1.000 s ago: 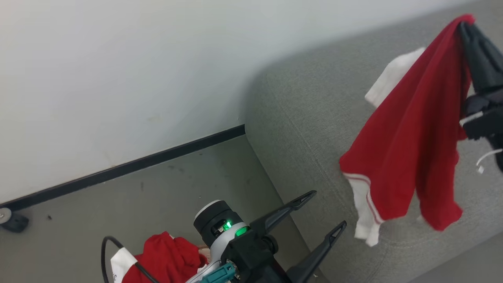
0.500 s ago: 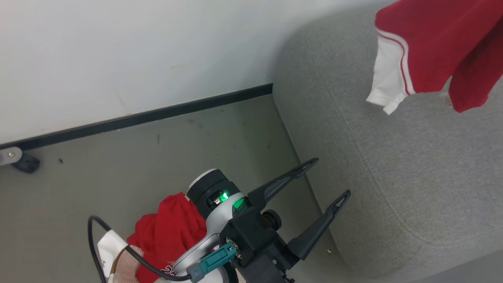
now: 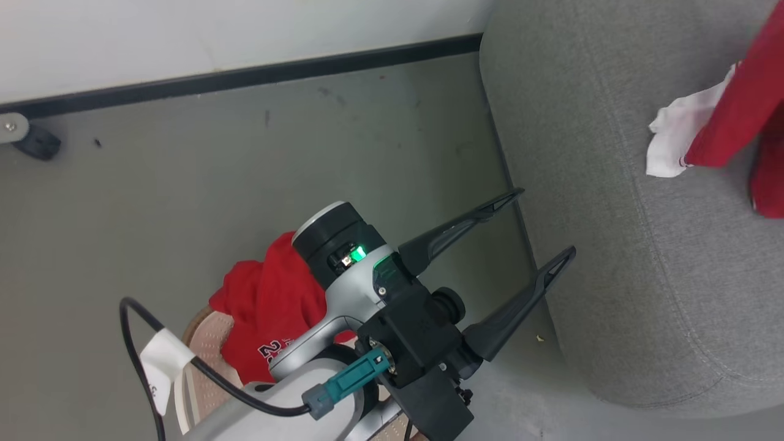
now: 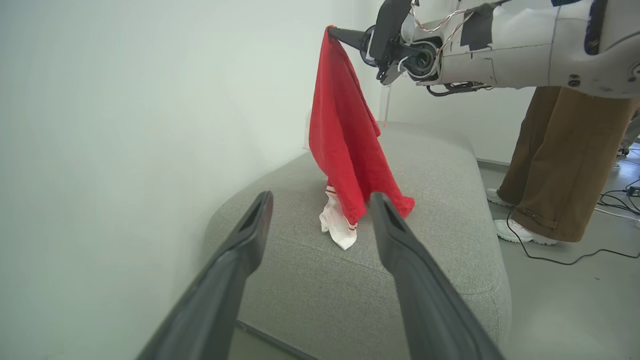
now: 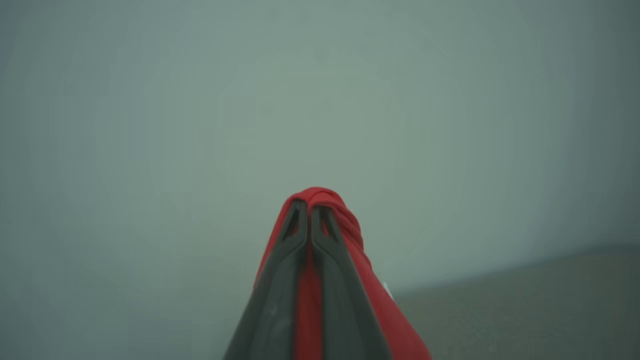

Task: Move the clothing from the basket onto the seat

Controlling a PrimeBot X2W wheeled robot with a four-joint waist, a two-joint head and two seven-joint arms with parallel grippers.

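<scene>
Garment (image 4: 345,150), red, clamped in closed right pincer (image 5: 309,212), hanging with hem apparently touching seat (image 4: 440,165), not yet released; jersey (image 3: 269,306) lying in basket (image 3: 205,349), yet to be moved; left pincer (image 3: 544,222) open and empty.

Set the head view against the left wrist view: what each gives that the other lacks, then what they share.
Head view: the basket on the floor, a red jersey in it. Left wrist view: the right hand shut on the top of the hanging red garment, and a person's legs. Shared: the grey seat, that hanging garment, the open left hand.
</scene>
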